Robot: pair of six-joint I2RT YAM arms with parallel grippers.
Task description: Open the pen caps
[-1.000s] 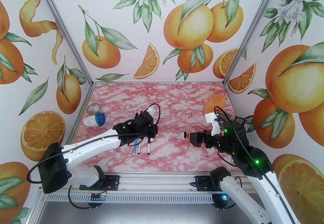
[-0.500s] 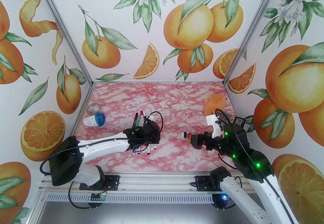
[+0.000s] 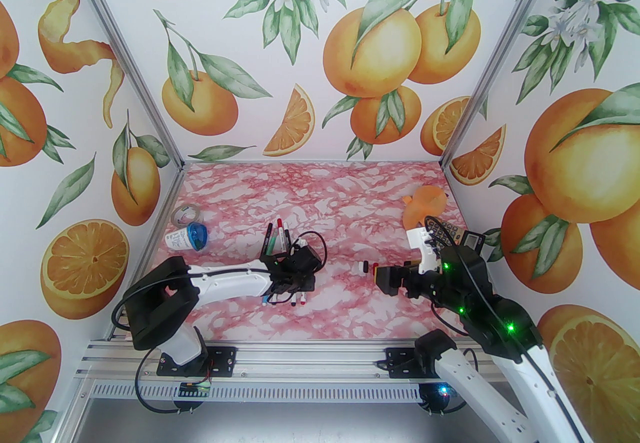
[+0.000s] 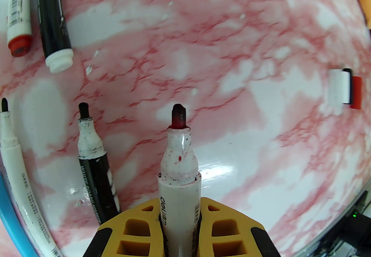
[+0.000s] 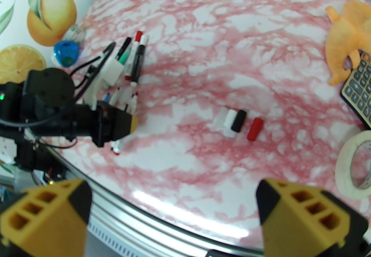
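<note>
My left gripper (image 3: 298, 287) is shut on a white-barrelled pen (image 4: 179, 168) whose dark red tip is bare and points toward the back of the table. Left of it lie two uncapped pens (image 4: 92, 151) with black tips, and a blue one at the frame edge. Behind them lie more pens (image 3: 276, 236), one with a red end. Three loose pen caps, white (image 5: 230, 118), black (image 5: 239, 120) and red (image 5: 255, 128), lie side by side mid-table (image 3: 367, 267). My right gripper (image 5: 174, 212) stands open just right of the caps (image 3: 387, 280), nothing between its fingers.
A blue-lidded white tub (image 3: 189, 237) and a tape roll (image 3: 186, 214) sit at the far left. An orange toy (image 3: 425, 206) and a calculator (image 3: 442, 233) are at the right, with another tape roll (image 5: 356, 163) near my right gripper.
My left arm has drawn back toward the near edge with the pen in its grip, uncovering the pens lying behind it. The right arm has barely shifted.
</note>
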